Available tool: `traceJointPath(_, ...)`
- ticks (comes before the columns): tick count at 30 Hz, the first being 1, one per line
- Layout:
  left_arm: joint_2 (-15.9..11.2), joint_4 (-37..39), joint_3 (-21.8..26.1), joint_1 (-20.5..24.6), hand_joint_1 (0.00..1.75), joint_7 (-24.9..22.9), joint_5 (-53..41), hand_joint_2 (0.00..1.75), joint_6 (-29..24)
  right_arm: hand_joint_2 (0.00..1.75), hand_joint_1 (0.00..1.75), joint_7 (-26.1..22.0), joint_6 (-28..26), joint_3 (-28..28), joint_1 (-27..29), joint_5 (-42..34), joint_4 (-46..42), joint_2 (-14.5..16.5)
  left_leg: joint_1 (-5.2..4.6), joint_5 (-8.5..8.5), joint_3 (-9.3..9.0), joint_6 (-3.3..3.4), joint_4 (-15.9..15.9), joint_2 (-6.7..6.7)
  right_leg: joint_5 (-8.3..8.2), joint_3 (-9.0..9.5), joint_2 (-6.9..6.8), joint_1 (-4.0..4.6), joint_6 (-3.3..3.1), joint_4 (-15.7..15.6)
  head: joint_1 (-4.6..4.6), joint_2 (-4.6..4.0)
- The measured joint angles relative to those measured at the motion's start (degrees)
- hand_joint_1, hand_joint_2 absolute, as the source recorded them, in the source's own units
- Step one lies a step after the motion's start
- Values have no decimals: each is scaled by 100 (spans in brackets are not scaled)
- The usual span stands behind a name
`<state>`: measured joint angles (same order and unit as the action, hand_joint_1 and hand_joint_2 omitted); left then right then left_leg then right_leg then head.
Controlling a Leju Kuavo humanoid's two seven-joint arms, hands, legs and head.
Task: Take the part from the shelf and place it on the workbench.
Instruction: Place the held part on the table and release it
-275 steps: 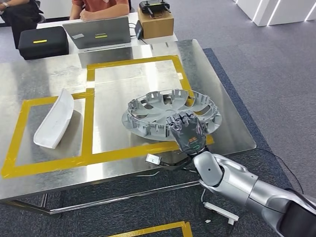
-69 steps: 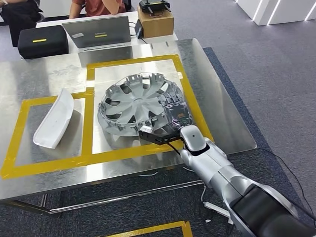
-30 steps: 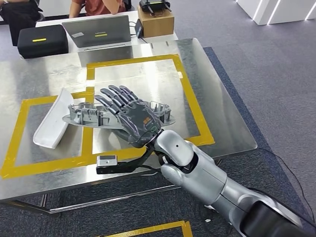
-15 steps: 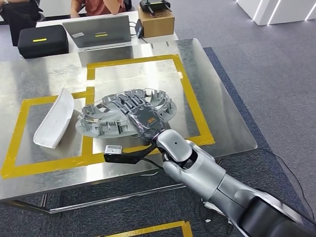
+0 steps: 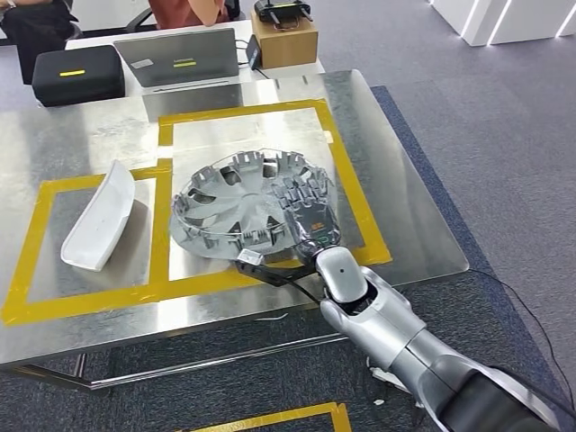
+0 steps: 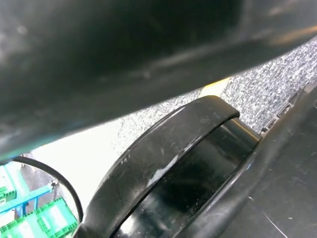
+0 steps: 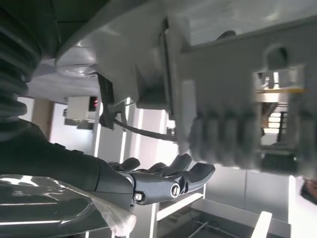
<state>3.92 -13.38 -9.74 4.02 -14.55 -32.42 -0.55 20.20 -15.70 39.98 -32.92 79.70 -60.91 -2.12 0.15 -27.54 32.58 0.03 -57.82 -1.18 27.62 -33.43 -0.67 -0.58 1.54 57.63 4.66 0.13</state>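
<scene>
Robot hand (image 5: 309, 211) on the right arm lies spread against the right rim of the round grey plastic wheel cover (image 5: 247, 202), holding it tilted over the steel worktop (image 5: 408, 216). Half a second ago the cover lay flatter and farther left; now its spoked face shows, inside the yellow tape square (image 5: 339, 153). Bare metal lies right of it; a white curved panel (image 5: 98, 216) rests left.

No legible text, seemingly.
</scene>
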Motion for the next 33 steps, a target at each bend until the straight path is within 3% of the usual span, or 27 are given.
traceJointPath(6,7,11,64,-44,0,2,32,0,-51,175,0,424,-8,-428,185,754,-28,-111,0,0,0,0,-1,0,0,0,1,0,0,0,1,0)
traceJointPath(15,30,44,147,-89,0,41,72,0,-110,175,0,1112,266,-542,360,1015,-426,-403,0,-1,2,0,-1,0,0,-2,0,0,0,0,0,0)
traceJointPath(27,55,53,194,-114,0,79,113,0,-135,175,0,1220,605,-476,437,1025,-896,-801,-1,-2,2,1,-1,0,0,-2,0,0,0,0,0,0)
traceJointPath(33,56,61,226,-143,0,109,110,0,-135,175,0,1318,1148,5,181,1025,-1076,-1301,-2,-2,5,1,-1,0,0,-1,-1,-1,0,0,0,0)
